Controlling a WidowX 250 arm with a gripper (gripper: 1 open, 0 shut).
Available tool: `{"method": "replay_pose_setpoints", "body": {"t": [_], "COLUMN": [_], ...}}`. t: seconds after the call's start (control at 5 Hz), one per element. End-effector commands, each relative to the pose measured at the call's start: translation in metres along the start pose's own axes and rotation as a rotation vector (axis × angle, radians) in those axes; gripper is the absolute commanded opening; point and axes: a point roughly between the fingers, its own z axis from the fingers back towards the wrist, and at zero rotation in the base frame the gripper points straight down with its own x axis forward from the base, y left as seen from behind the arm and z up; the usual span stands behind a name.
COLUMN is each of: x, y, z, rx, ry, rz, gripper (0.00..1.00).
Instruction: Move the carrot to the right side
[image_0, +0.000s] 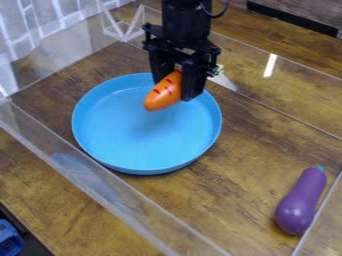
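Observation:
The carrot (162, 95) is a small orange toy, hanging tilted above the far part of the blue plate (120, 150). My black gripper (175, 80) is shut on the carrot's upper end, so its green top is hidden between the fingers. The carrot is off the plate's surface, over the right half of the plate's far side.
A purple eggplant (301, 200) lies on the wooden table at the lower right. Clear plastic walls (54, 135) fence the work area on the left and front. Bare wood stretches between the plate and the eggplant.

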Motion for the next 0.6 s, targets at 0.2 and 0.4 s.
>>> {"method": "replay_pose_setpoints", "body": {"t": [0.2, 0.4], "x": [0.014, 0.016], "y": [-0.017, -0.026], "z": [0.034, 0.035], "rx": [0.019, 0.019], "ry": [-0.093, -0.091], "rz": [-0.038, -0.051], "gripper": [0.0, 0.0]}}
